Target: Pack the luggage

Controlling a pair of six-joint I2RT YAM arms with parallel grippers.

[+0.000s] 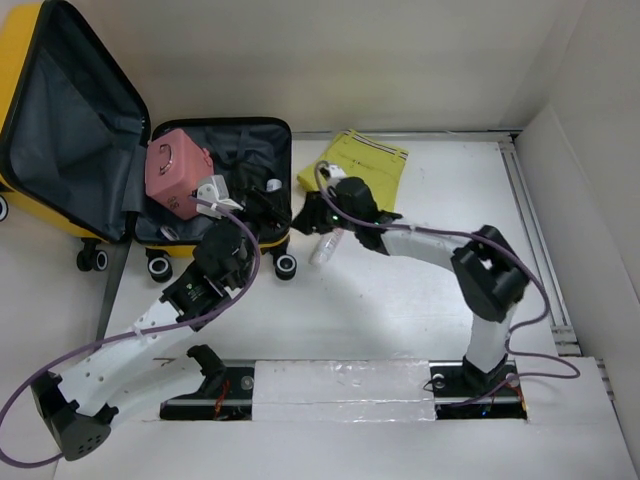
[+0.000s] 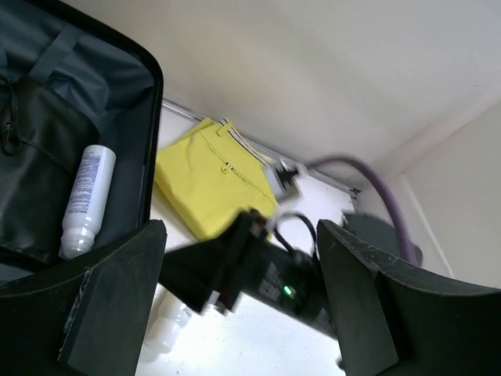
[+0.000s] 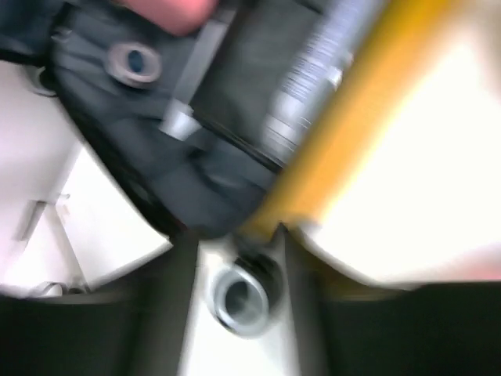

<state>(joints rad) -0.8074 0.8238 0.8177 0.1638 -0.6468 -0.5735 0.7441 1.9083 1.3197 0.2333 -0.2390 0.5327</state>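
While the left gripper [image 2: 241, 233] is held splayed and empty over the right rim of the luggage [image 1: 70, 110], the right gripper [image 1: 312, 218] is extended leftward beside it, grasp indiscernible through blur.

The luggage [image 1: 70, 110] is yellow (lining dark grey), the case [image 1: 175, 170] pink, the garment [image 1: 365, 165] yellow, stripe-edged.

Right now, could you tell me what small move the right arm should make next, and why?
Probably reach down to the bottle on the table and grasp it. The right gripper seems partly open, the bottle is outside the open shell, and the yellow rim lies just ahead in the blurred wrist view. The left gripper is open and empty nearby, so keep clear.
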